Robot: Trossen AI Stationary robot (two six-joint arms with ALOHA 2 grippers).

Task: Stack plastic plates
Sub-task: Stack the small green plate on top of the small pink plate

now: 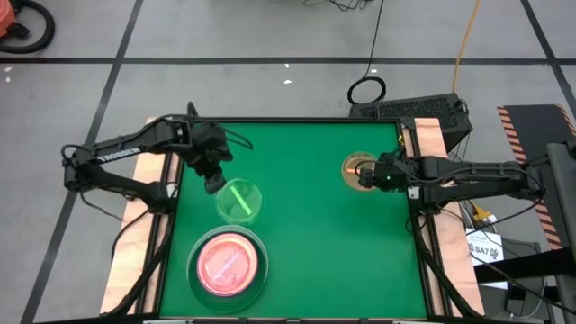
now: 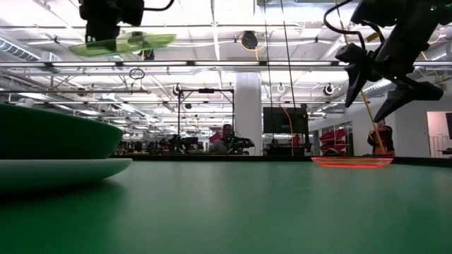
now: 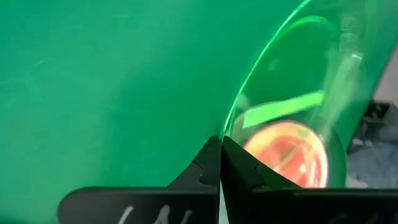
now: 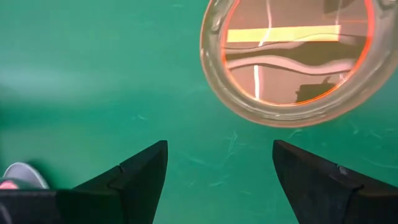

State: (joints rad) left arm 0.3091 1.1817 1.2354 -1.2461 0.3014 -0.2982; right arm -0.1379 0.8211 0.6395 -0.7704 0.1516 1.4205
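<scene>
My left gripper is shut on a small translucent green plate, held high above the table. At the near left stands a stack: a hot pink plate inside a dark green one, on a large pale mint one. My right gripper is open and empty, hanging above a small translucent orange plate that lies flat on the mat at the far right. No cream-white or purple plate shows. My left gripper pinches the green plate's rim between its two fingers, at the edge on the table's far-left side. The plate is lifted clear, about level, and sticks out from the fingers toward the near right, above the mat beside the stack.
The green mat has free room in the middle and at the near right. Wooden strips run along both sides of the table. A person sits far off in the room behind it.
</scene>
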